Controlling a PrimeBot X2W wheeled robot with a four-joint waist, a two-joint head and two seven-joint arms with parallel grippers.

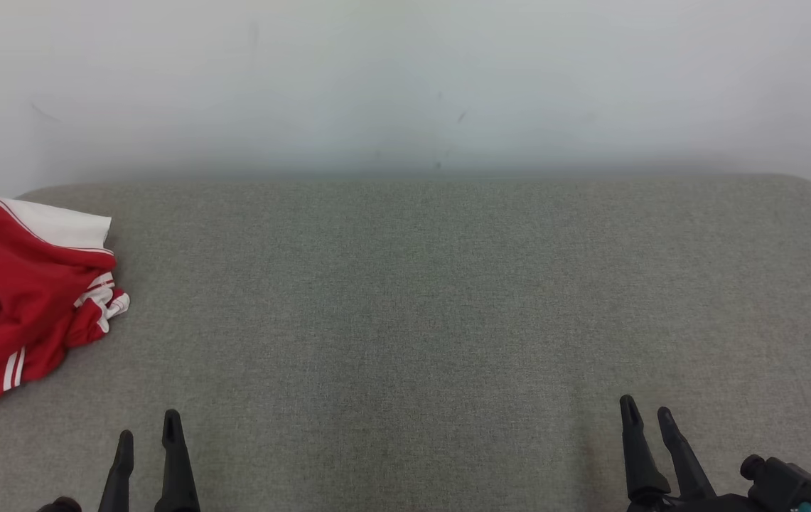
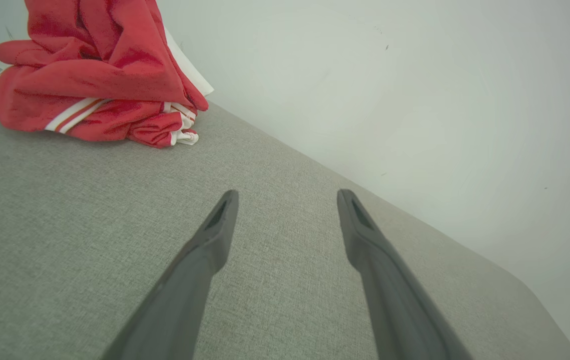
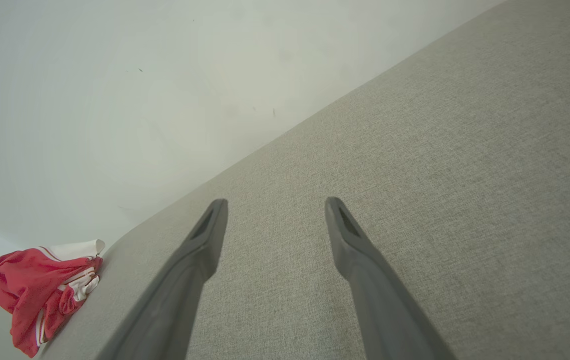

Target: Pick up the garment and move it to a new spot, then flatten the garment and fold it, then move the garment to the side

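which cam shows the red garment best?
Left wrist view: the red garment is close and large, stripes clear, top cropped. Head view cuts it at the left edge; right wrist view shows it small and distant.

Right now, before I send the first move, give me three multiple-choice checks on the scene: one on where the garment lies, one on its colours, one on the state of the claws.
1. Where does the red garment lie on the grey fabric surface?
A. at its left edge
B. in the middle
C. at the near right corner

2. What colour is the garment's trim?
A. blue
B. white
C. black

3. How do the left claw and the right claw stand?
A. both shut on cloth
B. left shut, right open
C. both open and empty

Answers:
1 A: the head view shows it bunched at the left edge, ahead of the left claw.
2 B: white stripes and a white panel show against the red.
3 C: each wrist view shows the jaws spread, with only bare surface between them.
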